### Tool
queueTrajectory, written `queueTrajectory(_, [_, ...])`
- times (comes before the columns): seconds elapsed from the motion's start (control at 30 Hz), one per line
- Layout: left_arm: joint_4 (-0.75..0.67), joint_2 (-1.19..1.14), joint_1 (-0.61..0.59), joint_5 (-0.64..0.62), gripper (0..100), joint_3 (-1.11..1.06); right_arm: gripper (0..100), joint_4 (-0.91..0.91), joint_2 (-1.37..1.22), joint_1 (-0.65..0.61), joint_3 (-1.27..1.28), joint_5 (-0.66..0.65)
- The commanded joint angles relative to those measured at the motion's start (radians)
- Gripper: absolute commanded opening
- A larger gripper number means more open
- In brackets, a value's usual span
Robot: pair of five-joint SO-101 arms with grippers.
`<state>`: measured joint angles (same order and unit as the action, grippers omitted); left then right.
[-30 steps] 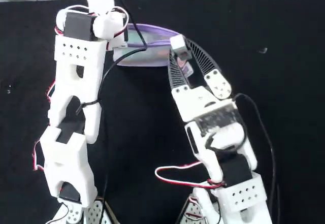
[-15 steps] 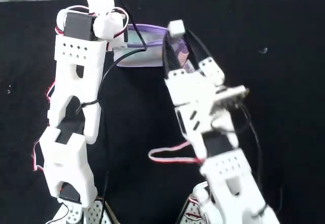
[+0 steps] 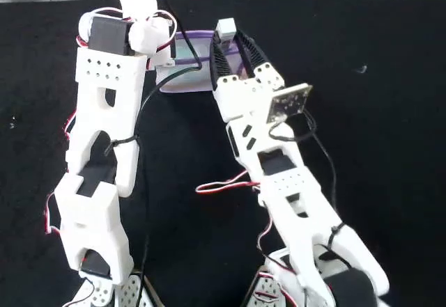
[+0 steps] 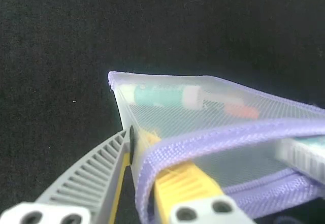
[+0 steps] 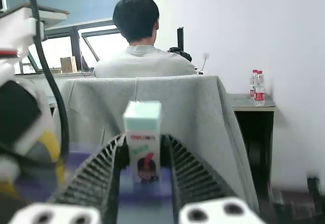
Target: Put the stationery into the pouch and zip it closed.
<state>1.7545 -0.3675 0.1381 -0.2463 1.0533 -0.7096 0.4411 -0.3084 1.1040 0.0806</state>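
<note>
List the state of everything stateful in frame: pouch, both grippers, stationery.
pouch: unzipped, one lip pinched, some stationery inside.
left gripper: shut on the pouch's lip.
right gripper: shut on the small box, at the pouch's end in the high view.
small box: upright between the fingers, apparently not yet in the pouch.
teal-and-white stick: lying inside the pouch, seen through the mesh.

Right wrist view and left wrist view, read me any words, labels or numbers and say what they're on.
On the small box: one short word above a picture, too blurred to read.
On the bottles: red labels, too small to read.
On the pouch: no print to be seen.
</note>
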Motion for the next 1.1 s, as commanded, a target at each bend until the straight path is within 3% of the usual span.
queueTrajectory(0.0, [0.002, 0.064, 0.013, 0.011, 3, 0.005, 3.9, 0.002, -0.058, 0.009, -0.021, 0.003])
queueTrajectory(0.17, [0.002, 0.064, 0.012, 0.011, 3, 0.004, 22.0, 0.002, -0.07, -0.014, -0.022, 0.0])
queueTrajectory(0.23, [0.002, 0.064, 0.01, 0.011, 3, 0.004, 24.7, 0.002, -0.07, -0.017, -0.022, -0.002])
queueTrajectory(0.37, [0.002, 0.064, 0.008, 0.012, 3, 0.004, 24.7, 0.02, -0.041, -0.011, -0.033, -0.049])
queueTrajectory(0.47, [0.0, 0.064, 0.007, 0.012, 3, 0.004, 24.7, 0.14, 0.053, 0.015, -0.044, -0.109])
queueTrajectory(0.77, [-0.011, 0.035, 0.005, 0.012, 3, 0.005, 24.7, 0.775, 0.318, 0.195, -0.216, -0.118])
queueTrajectory(0.93, [-0.012, 0.002, 0.005, 0.012, 3, 0.013, 23.9, 0.763, 0.294, 0.275, -0.124, -0.126])
queueTrajectory(1.07, [-0.012, 0.002, 0.005, 0.012, 3, 0.013, 14.8, 0.681, 0.308, 0.282, -0.004, -0.127])
